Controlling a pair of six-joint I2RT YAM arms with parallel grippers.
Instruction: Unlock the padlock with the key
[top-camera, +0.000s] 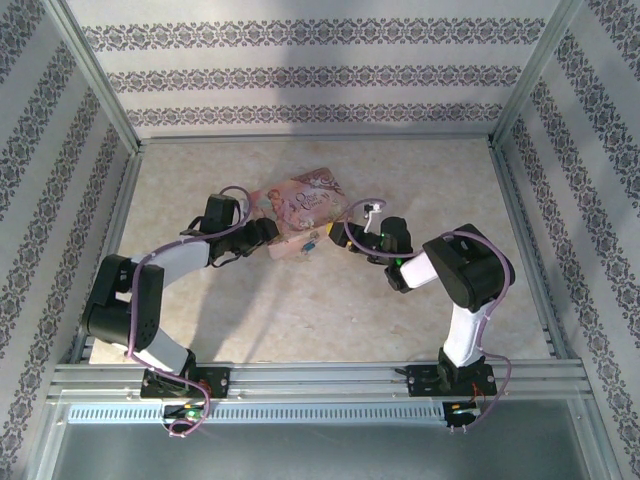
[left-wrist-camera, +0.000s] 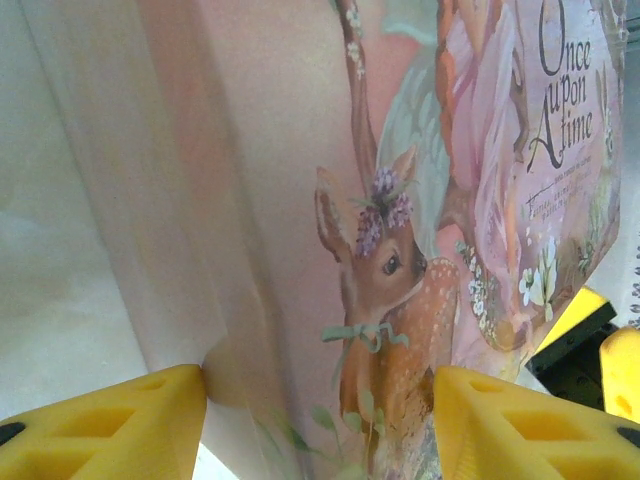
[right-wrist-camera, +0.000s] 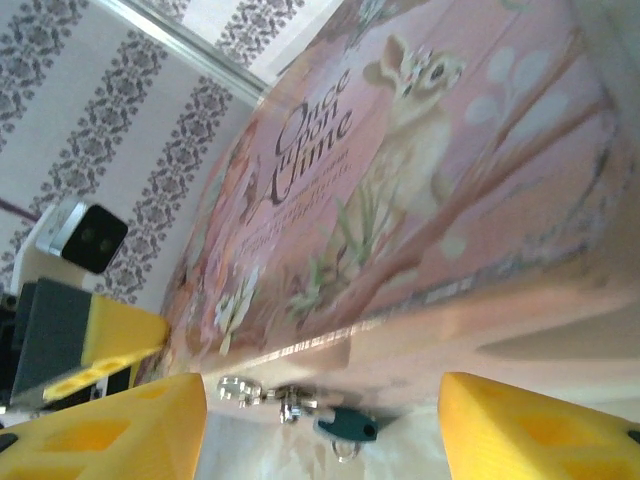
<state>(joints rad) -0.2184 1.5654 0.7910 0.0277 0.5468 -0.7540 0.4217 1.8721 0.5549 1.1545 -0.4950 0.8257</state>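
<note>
Where my arms meet: at the pink tin (top-camera: 305, 200), which lies near the middle of the bench (top-camera: 200, 310), with my left arm reaching in from the left and my right arm from the right.
Pink tin: lid up and set slantwise to the bench's edges; the lid is printed with a fawn, flowers and the words "Once upon a time".
Left jaws: closed in on the tin's near left corner. One yellow finger (left-wrist-camera: 110, 430) meets the pale side wall and the other meets the printed lid's edge, so the tin fills the whole gap between them.
Right jaws: apart and clamped on nothing. My two yellow fingers (right-wrist-camera: 540, 430) stand wide on either side of the padlock and touch neither it nor the tin.
Padlock (right-wrist-camera: 348, 425): small and teal-bodied, just beside the tin's near side wall, in the gap between my right fingers.
Silvery metal pieces (right-wrist-camera: 262, 395): in a short row just beside the padlock, along the same wall; they are too small for me to tell what each one is.
</note>
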